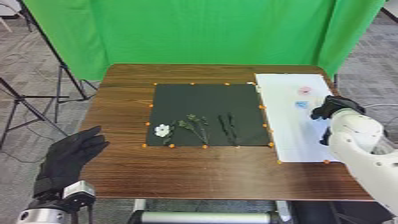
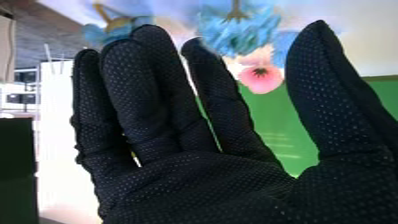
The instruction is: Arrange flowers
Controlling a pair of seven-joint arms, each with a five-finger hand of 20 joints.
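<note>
In the head view my right hand (image 1: 338, 107) is over the right part of the white sheet (image 1: 298, 135), beside a blue flower (image 1: 301, 104); a pink flower (image 1: 305, 91) lies farther back. The right wrist view has my right hand (image 2: 195, 180) open, its fingers straight and thumb apart, with the blue flower (image 2: 235, 30) and the pink flower (image 2: 260, 75) beyond the fingertips. On the black sheet (image 1: 178, 105) lie a white flower (image 1: 162, 130), green sprigs (image 1: 193, 120) and dark stems (image 1: 228, 127). My left hand (image 1: 67, 157) is closed, off the table's left edge.
Small orange markers (image 1: 205, 146) line the edges of the black sheet on the brown table (image 1: 204, 175). A green curtain (image 1: 213, 30) hangs behind the table, and tripod legs (image 1: 60, 95) stand at the left.
</note>
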